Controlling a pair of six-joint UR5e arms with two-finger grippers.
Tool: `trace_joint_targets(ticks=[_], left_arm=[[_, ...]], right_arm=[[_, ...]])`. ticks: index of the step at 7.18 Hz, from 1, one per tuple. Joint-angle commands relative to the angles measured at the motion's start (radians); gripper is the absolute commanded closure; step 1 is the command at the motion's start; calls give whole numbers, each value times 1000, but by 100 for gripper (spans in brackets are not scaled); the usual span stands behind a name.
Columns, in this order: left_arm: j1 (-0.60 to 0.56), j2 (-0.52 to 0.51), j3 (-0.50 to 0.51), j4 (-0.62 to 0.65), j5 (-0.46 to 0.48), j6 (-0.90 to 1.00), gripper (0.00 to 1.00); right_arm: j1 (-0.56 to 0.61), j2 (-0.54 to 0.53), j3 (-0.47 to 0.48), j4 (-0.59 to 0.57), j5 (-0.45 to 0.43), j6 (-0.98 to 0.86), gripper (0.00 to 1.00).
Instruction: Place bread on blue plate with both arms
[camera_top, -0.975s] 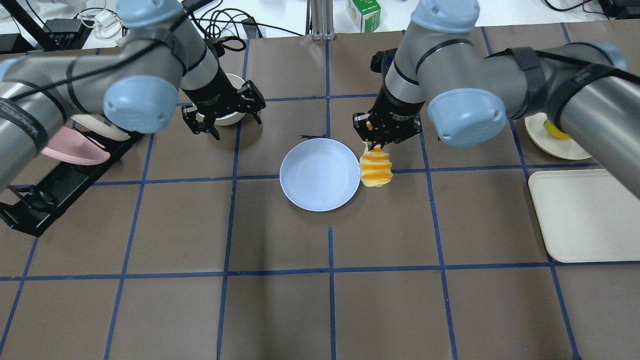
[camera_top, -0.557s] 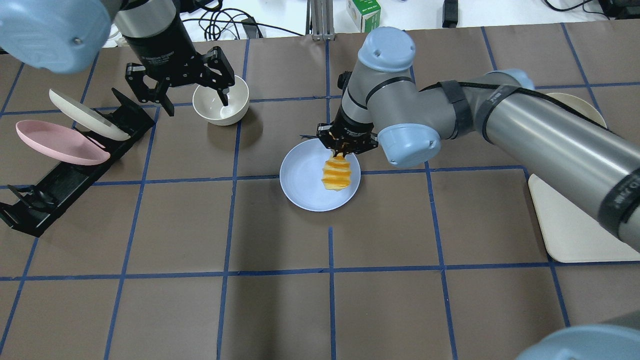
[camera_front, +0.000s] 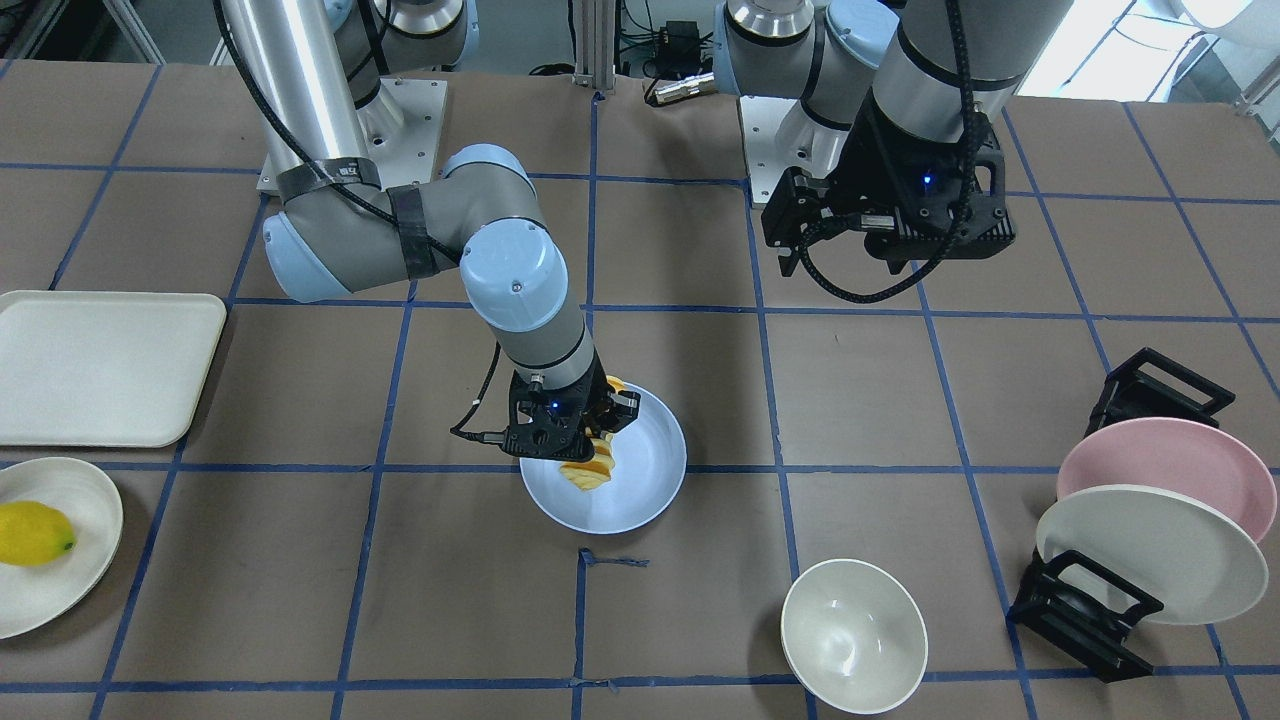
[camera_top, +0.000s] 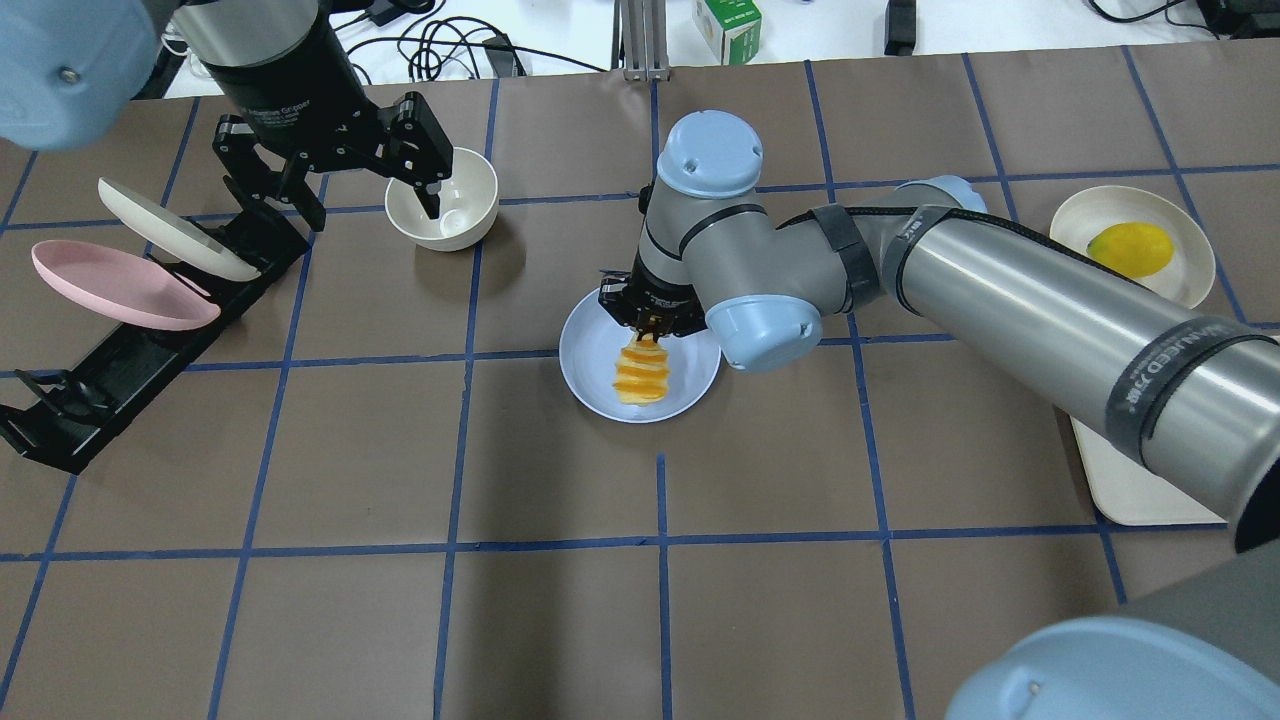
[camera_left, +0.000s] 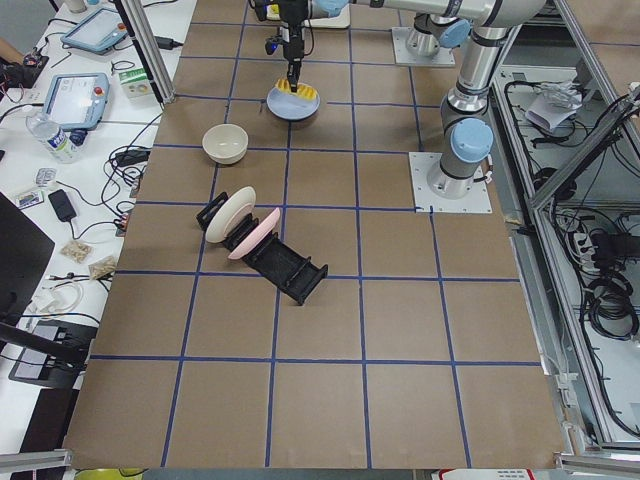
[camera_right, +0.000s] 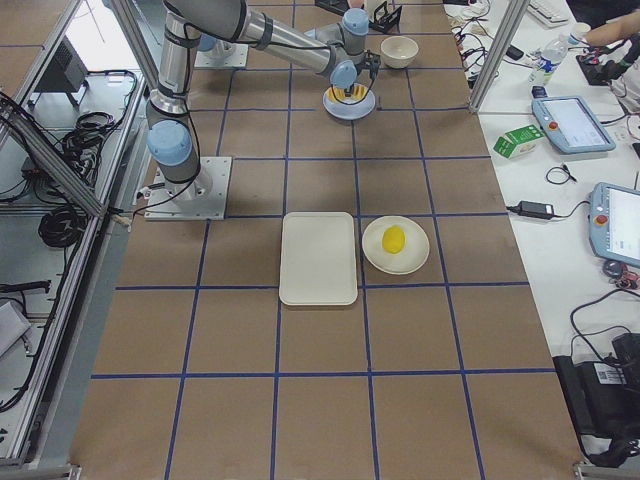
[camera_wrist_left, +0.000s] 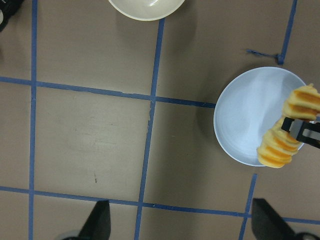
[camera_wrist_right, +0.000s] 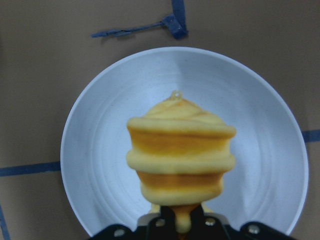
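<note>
In the overhead view, the gripped middle of the bread (camera_top: 640, 372) is hidden by the right gripper (camera_top: 647, 332). The far rim of the blue plate (camera_top: 590, 375) and most of the cream tray (camera_top: 1120, 490) are covered by the right arm (camera_top: 1000, 290).

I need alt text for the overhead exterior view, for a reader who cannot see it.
The right gripper holds the bread by its middle over the blue plate at the centre. The left gripper is open at upper left, near a cream bowl; a lemon lies on a cream plate at right.
</note>
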Motion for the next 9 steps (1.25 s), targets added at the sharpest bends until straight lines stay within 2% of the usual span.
trace_joint_targets(ticks=[1,2,5,6,7,9], left_arm=[[1,6,0,0,4,15,0],[9,6,0,0,2,15,0],[8,11,0,0,-2,19,0],[9,9,0,0,-2,48,0],[12,12,2,0,2,60,0],[14,8,2,-3,4,64,0]], right_arm=[[22,11,2,0,-76,-19,21],[22,11,2,0,-81,-42,0],[10,-21,-16,10,-98,-53,0],[-2,-78,-2,41,-171,-65,0],[-44,-127,-5,150,-193,-67,0],[-198,-283,-10,404,-196,-86,0]])
